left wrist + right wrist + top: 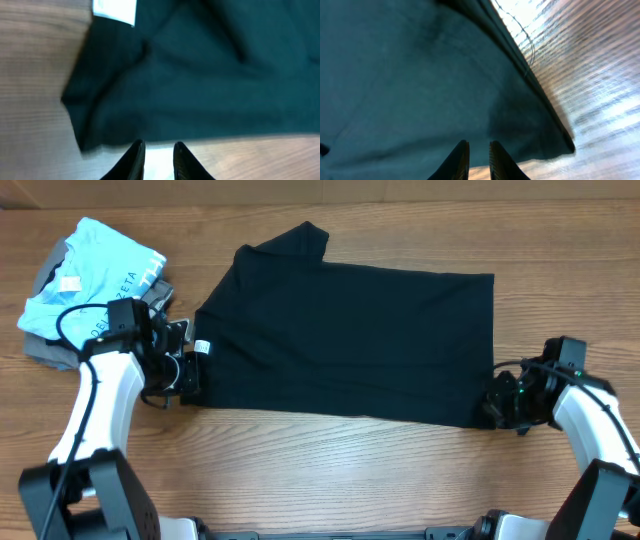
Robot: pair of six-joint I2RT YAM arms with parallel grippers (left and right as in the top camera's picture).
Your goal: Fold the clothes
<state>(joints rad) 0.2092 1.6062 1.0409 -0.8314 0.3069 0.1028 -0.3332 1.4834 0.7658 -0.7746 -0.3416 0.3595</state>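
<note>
The black T-shirt is lying flat on the tabletop, its long axis running left-right and its collar pointing left. The left end effector is standing slightly apart. Whether the right end effector is gripping cannot be told.

Overhead looks straight down on the whole black T-shirt; both wrist cameras sit close and low at its opposite ends, sharing its fabric.

The plain black T-shirt lies flat across the middle of the desk, seemingly folded in half lengthwise. One short sleeve juts from its far left corner; a white label shows at its left edge.
</note>
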